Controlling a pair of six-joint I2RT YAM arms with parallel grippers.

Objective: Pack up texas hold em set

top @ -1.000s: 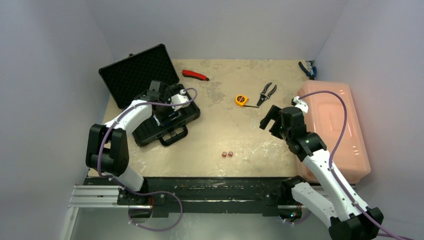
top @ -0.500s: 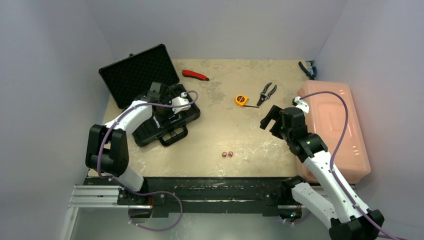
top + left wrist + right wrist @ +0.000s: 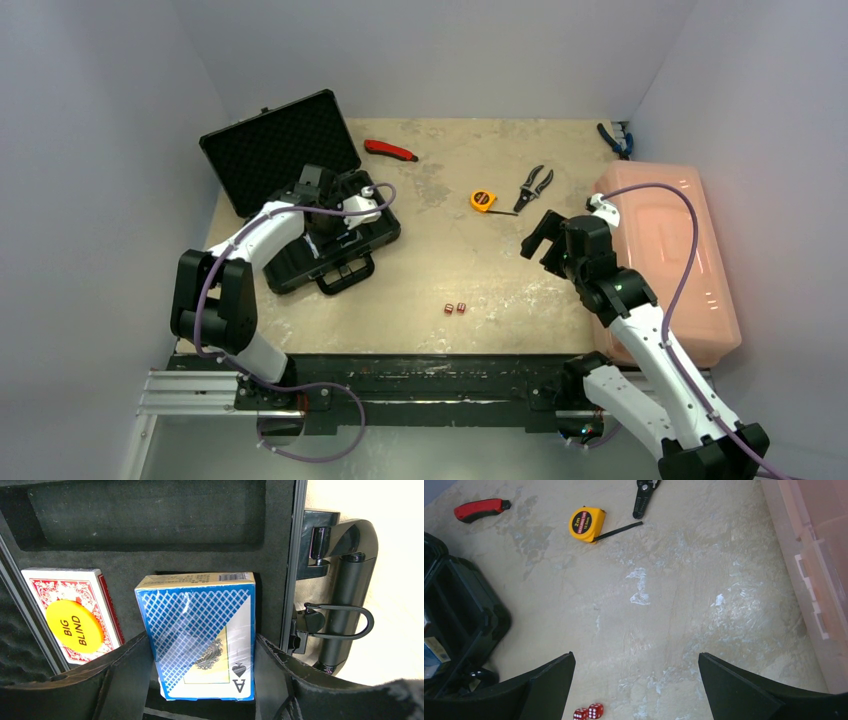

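**Gripping the blue deck over the open briefcase**

Grips the blue card deck (image 3: pixel 202 635) in the left jaws, roughly half closed, with 1 finger (image 3: pixel 125 675) against each long side. Holds it over a foam recess in the base of the black briefcase (image 3: pixel 335 245), barcode end away from the wrist. Cannot tell whether seated in the foam or just above it. In the next recess, just beside it: the red card deck (image 3: pixel 60 582), topped by an orange disc (image 3: pixel 75 626) marked BIG BLIND. Beyond both decks, 1 long recess; along the case's front edge, the handle (image 3: pixel 340 625).

Finds the briefcase at the far left of the worktop (image 3: pixel 450 260), lid (image 3: pixel 275 150) thrown open and tilted back, egg-crate foam showing.

Holds the right jaws wide apart and gripping nothing, above the worktop near the pink bin (image 3: pixel 665 250). At the near middle of the worktop, at the bottom edge of the right wrist view: 2 tiny red dice (image 3: pixel 455 308), side by side, well apart from the briefcase.

Farther back on the worktop: a yellow tape measure (image 3: pixel 482 200) with a short length of blade out, black pliers (image 3: pixel 535 185) just beside it, a red knife (image 3: pixel 390 150) nearer the briefcase, blue pliers (image 3: pixel 615 138) in the far right corner.
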